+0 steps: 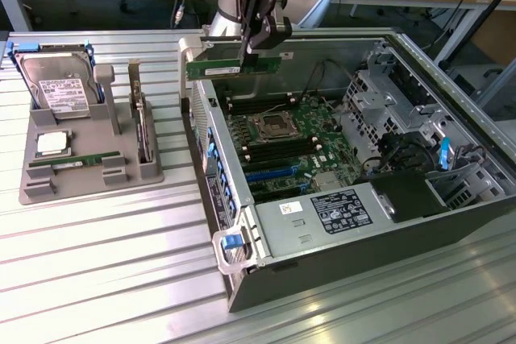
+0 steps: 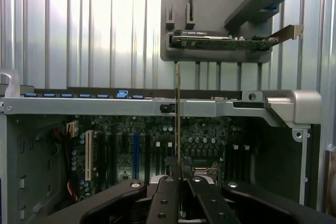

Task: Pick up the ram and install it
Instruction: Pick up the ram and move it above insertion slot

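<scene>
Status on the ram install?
Tool shut on long green ram stick. Stick airborne over rim of open metal computer case, not seated. No obstruction seen.

Open case (image 1: 322,275) sits on the table (image 1: 121,279) at the exterior view's right, motherboard (image 1: 318,147) inside. Parts tray (image 1: 121,183) stands just beside it on the left, with the hard drive (image 1: 58,86) at its far end and the processor (image 1: 52,144) nearer. The ram (image 1: 230,68), clamped in the gripper (image 1: 251,49), hangs above the case's far left rim.

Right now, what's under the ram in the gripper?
Under the ram: the case wall and the motherboard with its slots. The gripper hides the board right beneath the grip.
</scene>
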`<action>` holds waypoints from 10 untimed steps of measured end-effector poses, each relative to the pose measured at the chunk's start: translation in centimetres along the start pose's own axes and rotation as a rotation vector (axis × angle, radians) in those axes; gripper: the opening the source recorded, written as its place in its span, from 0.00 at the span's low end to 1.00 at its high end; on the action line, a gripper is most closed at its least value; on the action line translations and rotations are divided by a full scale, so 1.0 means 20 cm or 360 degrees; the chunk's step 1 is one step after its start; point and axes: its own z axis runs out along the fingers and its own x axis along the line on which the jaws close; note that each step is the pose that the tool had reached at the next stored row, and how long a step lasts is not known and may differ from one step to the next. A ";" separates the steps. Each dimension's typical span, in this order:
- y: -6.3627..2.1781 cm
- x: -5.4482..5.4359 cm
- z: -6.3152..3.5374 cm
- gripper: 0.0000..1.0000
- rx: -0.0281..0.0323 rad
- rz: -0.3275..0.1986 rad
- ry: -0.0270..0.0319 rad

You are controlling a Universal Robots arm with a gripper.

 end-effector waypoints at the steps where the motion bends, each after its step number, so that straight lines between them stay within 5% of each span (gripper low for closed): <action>1: -0.003 0.00 0.000 0.12 -0.00001 0.0000 0.00002; 10: -0.043 0.00 -0.001 0.12 0.00000 0.0000 0.00001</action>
